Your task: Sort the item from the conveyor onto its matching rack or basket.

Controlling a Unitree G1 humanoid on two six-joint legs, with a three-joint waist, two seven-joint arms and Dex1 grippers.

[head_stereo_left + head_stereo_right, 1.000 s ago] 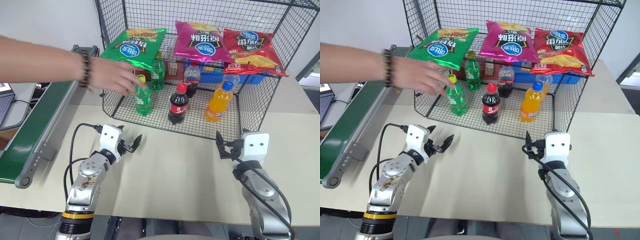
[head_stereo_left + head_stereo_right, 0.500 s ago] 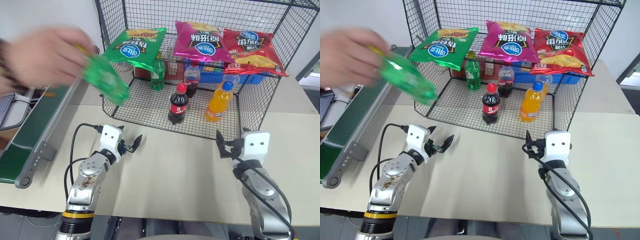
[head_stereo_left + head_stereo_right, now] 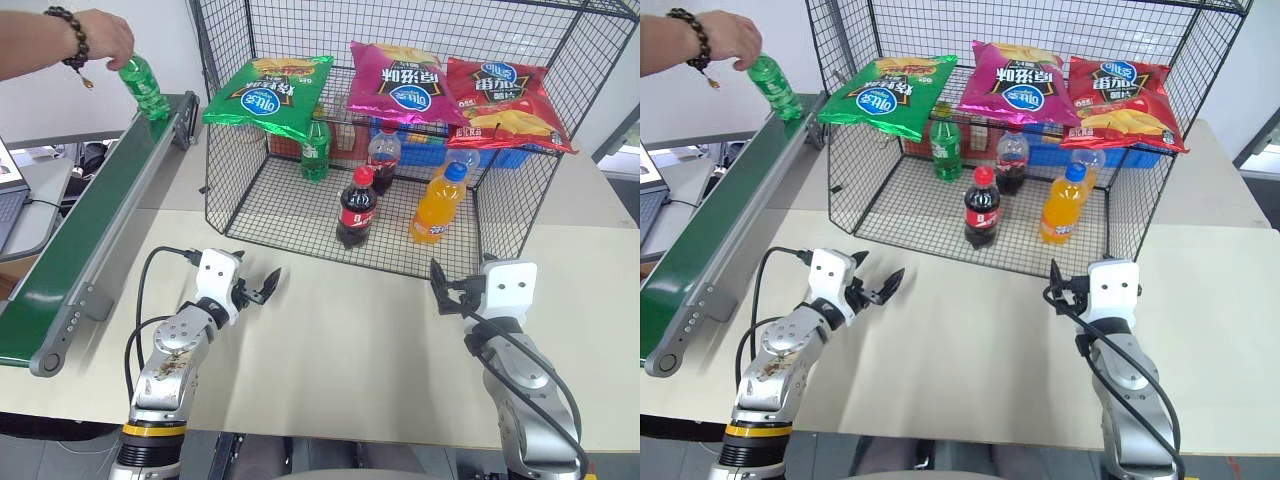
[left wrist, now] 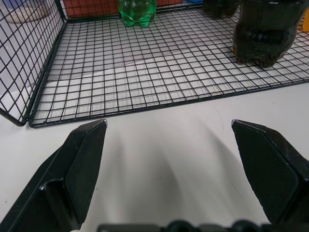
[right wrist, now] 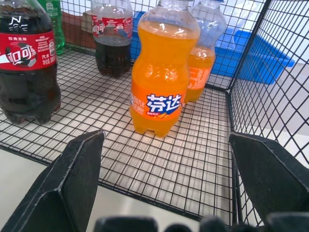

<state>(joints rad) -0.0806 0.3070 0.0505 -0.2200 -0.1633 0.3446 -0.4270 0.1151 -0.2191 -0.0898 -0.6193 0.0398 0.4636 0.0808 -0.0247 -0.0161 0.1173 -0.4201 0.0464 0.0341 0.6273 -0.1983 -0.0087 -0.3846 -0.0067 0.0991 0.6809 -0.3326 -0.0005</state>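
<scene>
Up at the far left, a person's hand (image 3: 100, 36) holds the small green bottle (image 3: 143, 88) by its top. The bottle is tilted a little, and its bottom is right at the far end of the long green belt (image 3: 80, 245). You cannot tell if it is touching the belt yet. The person's arm comes in from the left, with a dark bead band (image 3: 70, 35) on the wrist.

The big black wire cage (image 3: 400, 130) sits at the far side of the pale table (image 3: 340, 350). On its floor stand a darker green bottle (image 3: 315, 150), two dark cola bottles with red labels (image 3: 357, 208), and an orange drink bottle (image 3: 437, 205) with another one just behind it. Three chip bags lie up on a shelf: a green bag (image 3: 268, 95), a pink bag (image 3: 402, 80) and a red bag (image 3: 500, 100). A blue crate (image 5: 263, 53) is at the far right behind the cage.

Both robot arms rest low over the table, on the near side of the cage. The left gripper (image 3: 260, 292) points toward the cage and a bit to the right. Its two black fingers are spread wide apart and hold nothing. The right gripper (image 3: 450, 296) points straight at the cage, near the orange bottle. Its fingers are also wide apart and hold nothing.
</scene>
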